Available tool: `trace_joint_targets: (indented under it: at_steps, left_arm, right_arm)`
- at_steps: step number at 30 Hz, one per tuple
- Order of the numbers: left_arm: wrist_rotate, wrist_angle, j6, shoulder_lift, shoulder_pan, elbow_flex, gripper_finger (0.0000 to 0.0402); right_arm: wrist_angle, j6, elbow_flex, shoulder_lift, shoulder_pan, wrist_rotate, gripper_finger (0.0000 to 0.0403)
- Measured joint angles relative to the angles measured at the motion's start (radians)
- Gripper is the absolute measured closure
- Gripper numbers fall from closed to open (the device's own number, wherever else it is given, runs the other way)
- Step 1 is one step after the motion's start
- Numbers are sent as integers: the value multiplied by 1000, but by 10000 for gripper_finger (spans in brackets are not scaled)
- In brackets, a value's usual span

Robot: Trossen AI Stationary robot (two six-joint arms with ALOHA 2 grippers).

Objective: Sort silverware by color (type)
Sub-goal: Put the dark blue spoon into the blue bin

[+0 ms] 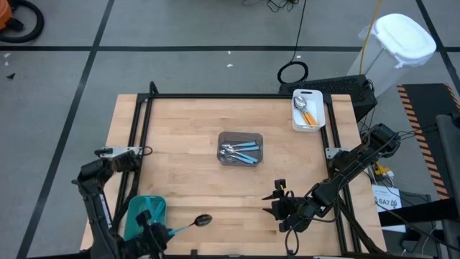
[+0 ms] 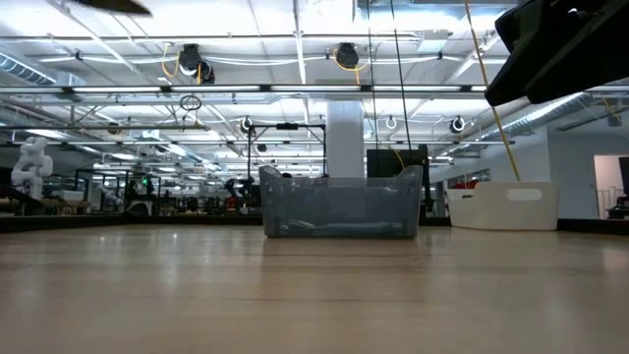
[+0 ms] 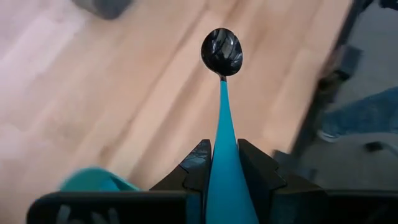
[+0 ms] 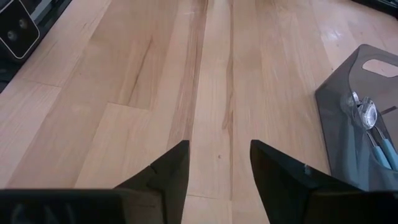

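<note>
Black bowl, light-blue handle: the left hand (image 3: 225, 163) is clamped on the handle of one spoon (image 1: 195, 221), bowl pointing away from the fingers, at the near left edge of the worktop (image 1: 187, 137). The grip sits on the handle, which leaves the bowl free. It hangs just beside a teal tray (image 1: 136, 214), probably the place for black-bowled pieces, and that tray already holds light-blue-handled pieces. Grey bin (image 1: 241, 148) at mid-worktop: a small heap of silver-bowled spoons with blue handles, apparently the unsorted stock; overlap prevents a firm count, at least three. White tray (image 1: 307, 109) at far right corner: silver bowls with orange handles, roughly two, also overlapping. Sorting seems to go by colour pairing, one container per kind. The right hand (image 1: 275, 203) hovers over bare wood near the front right, fingers spread, holding nothing, pointed left with the bin off to one side, probably waiting its turn.
</note>
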State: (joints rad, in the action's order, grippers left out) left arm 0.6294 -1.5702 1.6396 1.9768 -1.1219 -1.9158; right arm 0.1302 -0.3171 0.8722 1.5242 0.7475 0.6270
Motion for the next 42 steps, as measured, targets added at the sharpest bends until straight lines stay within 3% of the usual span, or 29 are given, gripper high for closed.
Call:
trace_joint_targets:
  at_steps: [7, 12, 17, 30, 42]
  left_arm:
    - [-53, -3, 109, -184, -24, 239, 343]
    - [-89, -3, 249, -304, -103, 329, 344]
    - [-247, -1, 335, -334, -144, 347, 344]
    - [-419, -1, 516, -334, -156, 347, 344]
    - [-534, -1, 547, -334, -95, 355, 344]
  right_arm:
    - [0, 4, 0, 0, 0, -2, 241]
    - [1, 4, 0, 0, 0, -3, 241]
    - [4, 4, 0, 0, 0, -3, 241]
    - [2, 8, 0, 0, 0, -3, 241]
    - [2, 16, 0, 0, 0, -3, 241]
